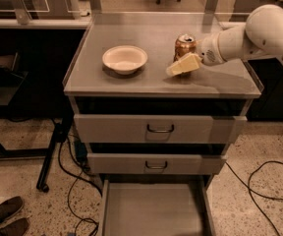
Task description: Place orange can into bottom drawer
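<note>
The gripper (182,63) sits against the orange can (184,44) — how far open, I cannot tell. The can, copper-orange with a silver rim, stands upright on the cabinet top (146,33) beside the bowl (125,59). The white arm (259,31) reaches in from the right.

1. The orange can (184,44) is a small copper-orange drink can with a silver top rim and pull tab. It stands upright on the grey worktop (141,31), toward the right side.
2. The claw (183,64) sits at the can's front and covers its lower half from this view. Whether it touches the can cannot be told.
3. The bottom drawer (154,210), a wide shallow grey tray with thin side walls, stands pulled out near the floor, well below the can.
</note>
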Robot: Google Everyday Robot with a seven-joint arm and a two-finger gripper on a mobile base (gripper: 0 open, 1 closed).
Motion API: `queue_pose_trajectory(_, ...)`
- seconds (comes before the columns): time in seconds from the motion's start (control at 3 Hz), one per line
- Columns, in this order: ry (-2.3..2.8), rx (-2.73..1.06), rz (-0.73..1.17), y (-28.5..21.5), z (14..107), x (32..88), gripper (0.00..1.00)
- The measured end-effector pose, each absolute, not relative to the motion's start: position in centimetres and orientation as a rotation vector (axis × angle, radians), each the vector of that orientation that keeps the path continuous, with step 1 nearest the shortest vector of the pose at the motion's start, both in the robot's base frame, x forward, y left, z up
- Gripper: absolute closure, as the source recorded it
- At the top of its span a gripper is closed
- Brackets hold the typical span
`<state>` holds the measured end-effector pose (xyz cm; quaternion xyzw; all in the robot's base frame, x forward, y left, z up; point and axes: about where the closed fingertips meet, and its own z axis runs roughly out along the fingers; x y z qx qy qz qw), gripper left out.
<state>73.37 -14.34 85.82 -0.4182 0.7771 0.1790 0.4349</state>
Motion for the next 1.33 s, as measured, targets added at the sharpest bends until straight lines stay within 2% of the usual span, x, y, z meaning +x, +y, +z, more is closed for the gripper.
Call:
queue_pose_trajectory(0.33,1.935,-1.041,0.446,-14.33,85.82,73.37,0.43)
queue_pose_trajectory(0.67,1.935,-1.041,0.446,-14.33,85.82,73.37,0.72)
queue_pose_trajectory(1.0,1.935,-1.041,0.446,-14.33,85.82,73.37,0.96)
queue_pose_trajectory(1.33,1.936,-1.046,0.444,-14.34,85.97,73.08,1.00)
